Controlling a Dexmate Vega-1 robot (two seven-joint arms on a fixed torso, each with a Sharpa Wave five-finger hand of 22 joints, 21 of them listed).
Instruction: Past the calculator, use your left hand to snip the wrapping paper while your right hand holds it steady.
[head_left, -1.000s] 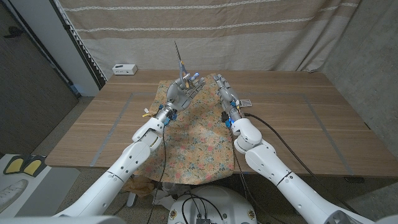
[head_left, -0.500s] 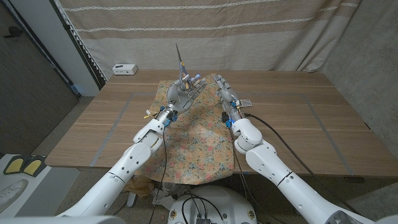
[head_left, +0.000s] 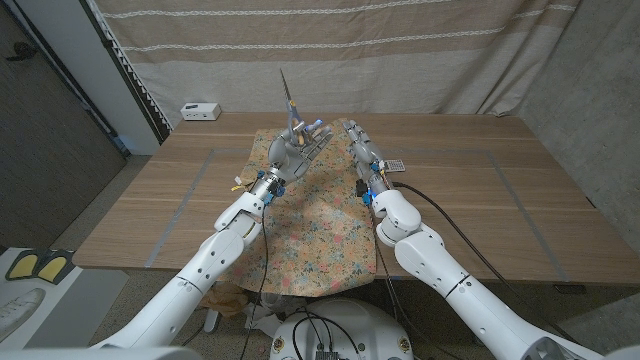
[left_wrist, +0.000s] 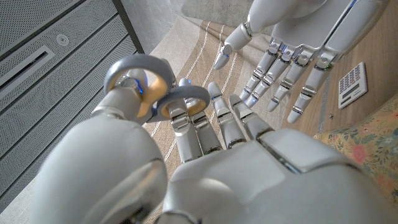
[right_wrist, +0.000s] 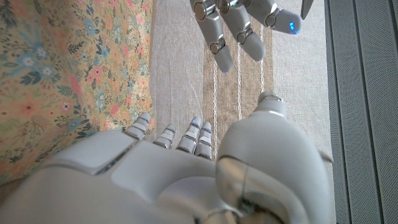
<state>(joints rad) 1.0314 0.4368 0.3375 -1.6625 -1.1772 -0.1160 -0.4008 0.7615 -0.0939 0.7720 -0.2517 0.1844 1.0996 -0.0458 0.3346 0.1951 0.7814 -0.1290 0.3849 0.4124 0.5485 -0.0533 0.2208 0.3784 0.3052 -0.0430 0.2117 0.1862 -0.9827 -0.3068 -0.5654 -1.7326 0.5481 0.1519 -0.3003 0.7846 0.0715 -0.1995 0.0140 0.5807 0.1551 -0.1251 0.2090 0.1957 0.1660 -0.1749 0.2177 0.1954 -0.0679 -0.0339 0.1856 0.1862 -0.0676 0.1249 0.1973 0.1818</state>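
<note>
My left hand (head_left: 296, 147) grips the scissors (head_left: 290, 103), blades pointing up, raised above the far end of the floral wrapping paper (head_left: 300, 215) on the wooden table (head_left: 480, 210), while my right hand (head_left: 362, 143), fingers outstretched and holding nothing, hovers at the paper's right edge beside the calculator (head_left: 396, 164).

Both arms reach forward from the near corners and converge toward the middle of the far side. The left hand (head_left: 293, 149) is raised, its palm toward the head camera, fingers (left_wrist: 233, 121) pointing away; thumb and a finger sit in the loops of the scissors (left_wrist: 158, 93), whose blades point up. The right hand (head_left: 363, 143) stretches forward just beside it, fingers (left_wrist: 283, 65) extended and slightly spread, holding nothing.
</note>
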